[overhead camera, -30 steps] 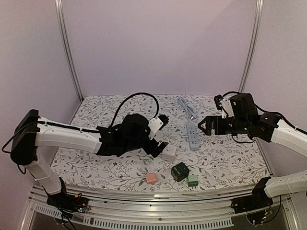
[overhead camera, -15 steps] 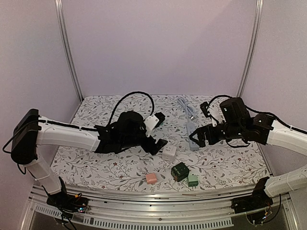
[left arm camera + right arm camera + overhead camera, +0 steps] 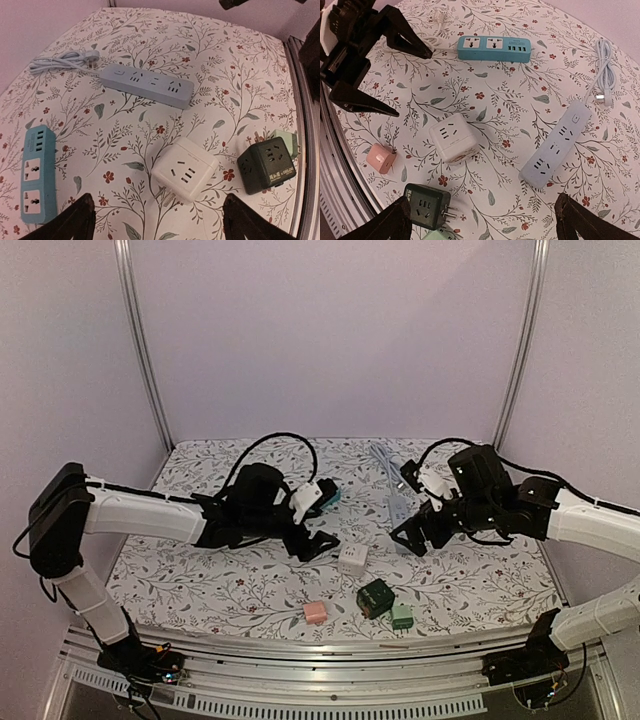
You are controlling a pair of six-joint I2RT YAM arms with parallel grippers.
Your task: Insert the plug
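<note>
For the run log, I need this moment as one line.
left claw: open, empty, facing white cube plug | right claw: open, empty, near grey power strip | plug: not inserted

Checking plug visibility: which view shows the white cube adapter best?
Left wrist: the white cube adapter sits central, sockets and prongs clear. Right wrist shows its sockets too; the top view shows it small.

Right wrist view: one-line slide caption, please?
Open right gripper hovers above white cube adapter, pale blue power strip, teal strip and dark green cube.
</note>
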